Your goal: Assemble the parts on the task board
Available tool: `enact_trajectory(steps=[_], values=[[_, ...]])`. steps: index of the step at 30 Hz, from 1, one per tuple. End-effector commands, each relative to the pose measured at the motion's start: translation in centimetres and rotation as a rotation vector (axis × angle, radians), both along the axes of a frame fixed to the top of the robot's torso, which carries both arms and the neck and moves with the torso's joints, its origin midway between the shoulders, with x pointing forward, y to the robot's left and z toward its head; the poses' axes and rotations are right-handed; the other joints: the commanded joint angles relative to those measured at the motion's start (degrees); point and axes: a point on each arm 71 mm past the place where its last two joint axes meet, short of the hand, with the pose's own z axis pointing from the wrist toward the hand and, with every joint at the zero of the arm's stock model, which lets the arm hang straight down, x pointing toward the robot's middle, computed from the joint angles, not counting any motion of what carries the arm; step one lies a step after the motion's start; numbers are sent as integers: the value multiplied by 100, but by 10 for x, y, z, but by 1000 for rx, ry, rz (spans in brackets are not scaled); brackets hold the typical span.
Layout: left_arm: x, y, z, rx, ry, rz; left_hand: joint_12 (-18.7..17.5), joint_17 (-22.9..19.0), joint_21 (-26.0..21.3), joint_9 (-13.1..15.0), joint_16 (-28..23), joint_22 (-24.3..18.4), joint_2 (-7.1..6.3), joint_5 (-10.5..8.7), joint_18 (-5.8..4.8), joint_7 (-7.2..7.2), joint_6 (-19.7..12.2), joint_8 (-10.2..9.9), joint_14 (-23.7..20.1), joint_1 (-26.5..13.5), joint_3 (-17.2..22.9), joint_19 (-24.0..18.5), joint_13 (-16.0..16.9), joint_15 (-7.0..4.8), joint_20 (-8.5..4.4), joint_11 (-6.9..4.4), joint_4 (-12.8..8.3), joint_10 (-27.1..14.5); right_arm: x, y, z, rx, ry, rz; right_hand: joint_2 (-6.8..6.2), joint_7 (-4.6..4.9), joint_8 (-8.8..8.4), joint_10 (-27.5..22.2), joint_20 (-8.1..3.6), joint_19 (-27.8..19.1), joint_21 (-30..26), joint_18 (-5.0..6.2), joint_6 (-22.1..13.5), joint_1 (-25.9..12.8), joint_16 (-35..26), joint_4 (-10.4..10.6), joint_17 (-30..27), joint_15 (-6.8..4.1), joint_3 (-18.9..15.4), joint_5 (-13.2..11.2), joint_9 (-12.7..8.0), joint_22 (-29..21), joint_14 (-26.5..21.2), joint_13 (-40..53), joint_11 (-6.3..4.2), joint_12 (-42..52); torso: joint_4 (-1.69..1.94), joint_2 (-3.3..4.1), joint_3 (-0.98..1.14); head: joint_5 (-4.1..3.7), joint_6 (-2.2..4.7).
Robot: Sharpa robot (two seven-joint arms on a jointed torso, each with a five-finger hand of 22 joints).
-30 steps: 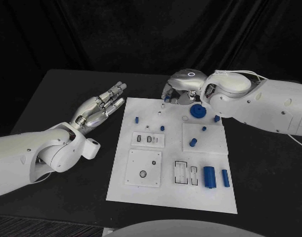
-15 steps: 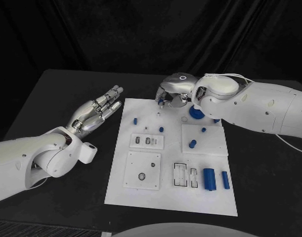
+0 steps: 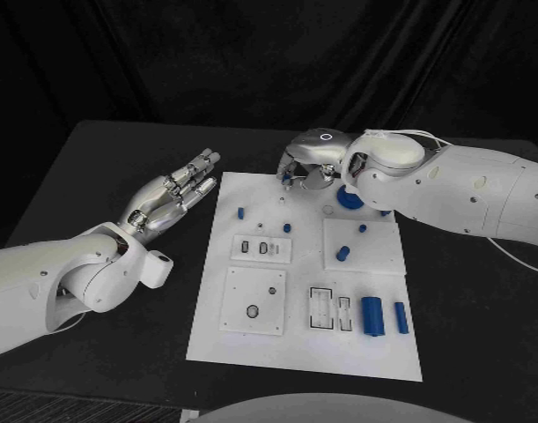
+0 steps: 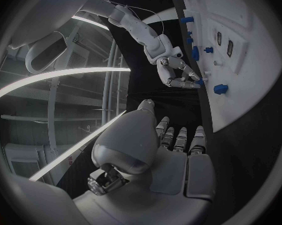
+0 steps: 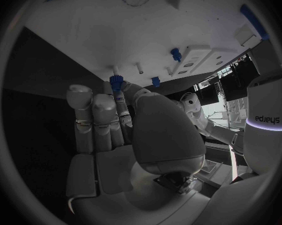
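The white task board (image 3: 297, 339) lies in the middle of the table. My right hand (image 3: 309, 166) hovers over its far edge and pinches a small blue part (image 5: 116, 80) between thumb and fingertip, close above thin white pins on the board (image 5: 103, 40). Left of the board's far corner, my left hand (image 3: 167, 196) hovers with straight, spread fingers and holds nothing. Small blue pegs (image 3: 241, 213) (image 3: 342, 256) stand on the board, and two blue cylinders (image 3: 372, 315) lie near its right front. In the left wrist view the right hand (image 4: 175, 72) shows at the board's edge (image 4: 240, 100).
White raised plates with slots and holes (image 3: 254, 301) (image 3: 263, 249) sit on the board's left half. A round blue piece (image 3: 350, 199) lies partly under my right arm. Black table (image 3: 104, 159) surrounds the board, with dark drapes behind.
My right hand with the blue part has moved a little to the left along the board's far edge, and a little down. The left hand has stayed where it was.
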Motion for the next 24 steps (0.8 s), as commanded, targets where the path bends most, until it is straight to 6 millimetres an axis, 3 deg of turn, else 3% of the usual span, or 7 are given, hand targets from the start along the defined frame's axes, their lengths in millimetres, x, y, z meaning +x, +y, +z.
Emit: enact_trajectory(steps=[1,19,21,22,24], values=[[-5,-1,18,-130,-205,-56,-38,-8,-20,7,-21,-5,4,18,93,10,27,22,-2,45,30,4,-8,42,59,51,-6,1,-1,-3,-8,-20,24,-12,-39,-4,-33,-65,32,6,24,-111,-53,9,15,18,-12,29,28,-1,8,13,-11,-2,9,-12,6,-4,-2,4,2],[-4,-1,17,-128,-196,-60,-38,-8,-20,7,-21,-5,9,18,93,14,26,21,-2,46,35,4,-8,50,65,54,-6,1,-5,-7,-8,7,1,0,-77,3,-44,-38,46,-16,111,-122,-81,1,72,31,63,36,69,50,10,147,-37,5,10,1,-19,-26,-5,1,5],[-4,-1,16,-127,-194,-60,-38,-8,-20,6,-21,-5,15,19,93,18,19,20,-2,47,42,4,-8,59,73,60,-7,1,-4,-8,-10,-7,18,-18,-179,-118,-69,-329,70,-86,66,-108,-493,-143,23,137,9,93,22,-138,-74,125,-91,-8,54,-19,-15,-26,-4,-11,4],[-4,-1,16,-127,-194,-60,-38,-8,-20,6,-21,-5,15,19,93,18,19,20,-2,47,42,4,-8,59,73,60,-7,1,-3,-9,-11,-13,25,-30,-259,-132,-73,-727,119,-162,-11,-99,-891,-224,-57,179,-83,124,-53,-242,-167,65,-157,-13,128,-22,-15,-27,-4,-15,5],[-4,-1,16,-127,-192,-61,-38,-8,-20,6,-21,-5,15,19,93,18,19,20,-2,47,42,4,-8,59,73,60,-7,1,-2,-11,-12,-22,35,-49,-282,-152,-64,-1207,111,-245,-105,-69,-1254,-283,-117,191,-148,62,-162,-334,-261,-12,-222,-16,178,-1,-13,-29,-6,-24,7]])
